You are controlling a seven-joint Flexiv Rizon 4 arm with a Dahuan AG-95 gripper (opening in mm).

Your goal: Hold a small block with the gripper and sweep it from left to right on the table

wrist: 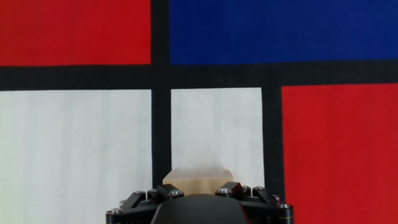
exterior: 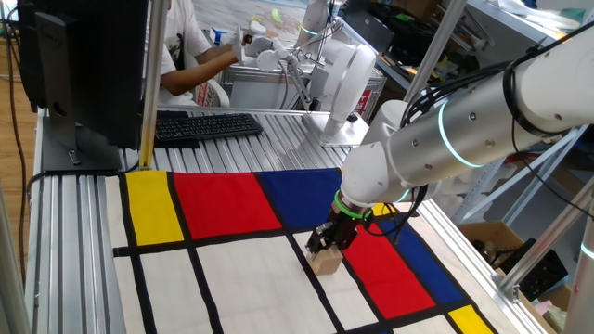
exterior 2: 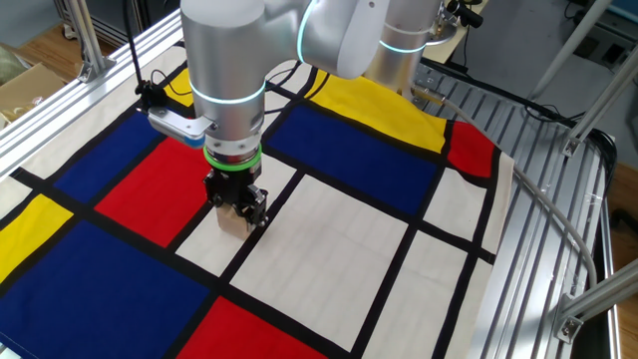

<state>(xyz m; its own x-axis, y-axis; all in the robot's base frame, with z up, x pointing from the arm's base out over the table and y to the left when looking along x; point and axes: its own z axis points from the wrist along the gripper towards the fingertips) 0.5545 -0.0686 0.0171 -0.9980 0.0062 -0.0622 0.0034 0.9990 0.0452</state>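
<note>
The small block, a light-tan wooden cube, rests on a white rectangle of the table cloth, next to a black line and a red rectangle. The black gripper with the green ring, at the tip of the white arm, is shut on the block from above. In the other fixed view the gripper holds the block on a white rectangle beside a red one. In the hand view the block sits between the black fingers at the bottom edge, over the narrow white rectangle.
A black keyboard and a monitor stand at the back left of the table. A person sits behind. Aluminium rails edge the cloth. A cable runs along the right rail side.
</note>
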